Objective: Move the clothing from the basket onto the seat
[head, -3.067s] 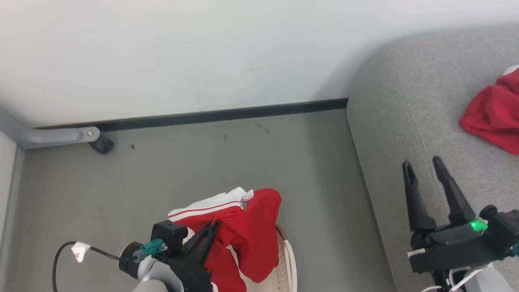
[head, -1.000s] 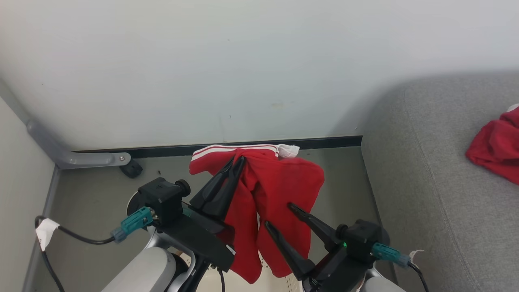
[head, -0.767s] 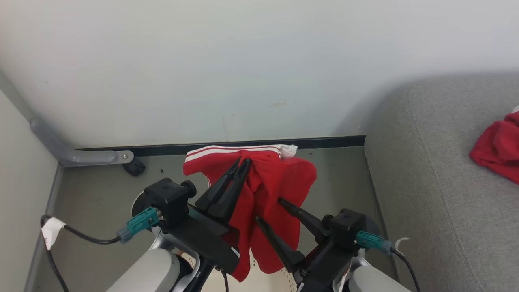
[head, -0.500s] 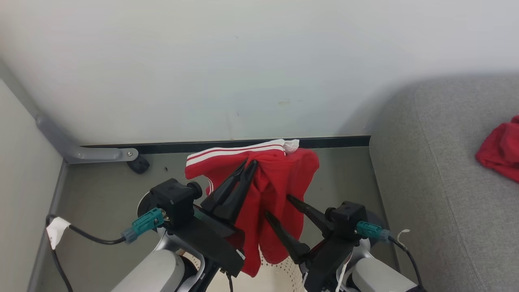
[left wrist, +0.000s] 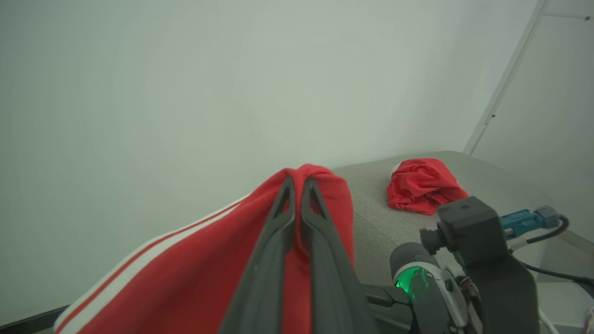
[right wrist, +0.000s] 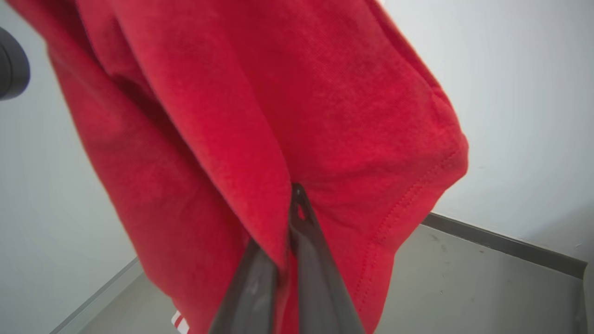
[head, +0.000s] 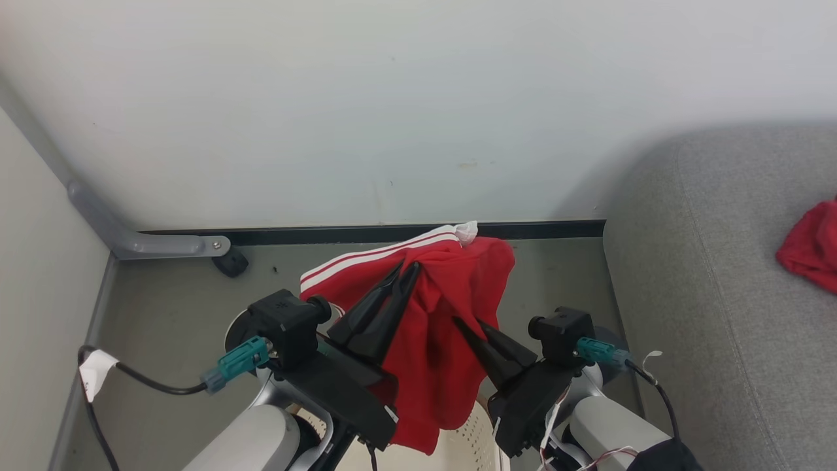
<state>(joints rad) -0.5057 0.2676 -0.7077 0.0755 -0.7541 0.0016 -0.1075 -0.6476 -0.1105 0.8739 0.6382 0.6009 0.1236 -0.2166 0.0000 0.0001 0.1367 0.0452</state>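
Clothing [head: 428,366] now pinched by right gripper [head: 460,322]; jaws apart before.

Open floor [head: 556,275] between the red garment [head: 431,327] and the seat [head: 706,294]; wall [head: 392,98] close behind, basket [head: 465,446] underneath.
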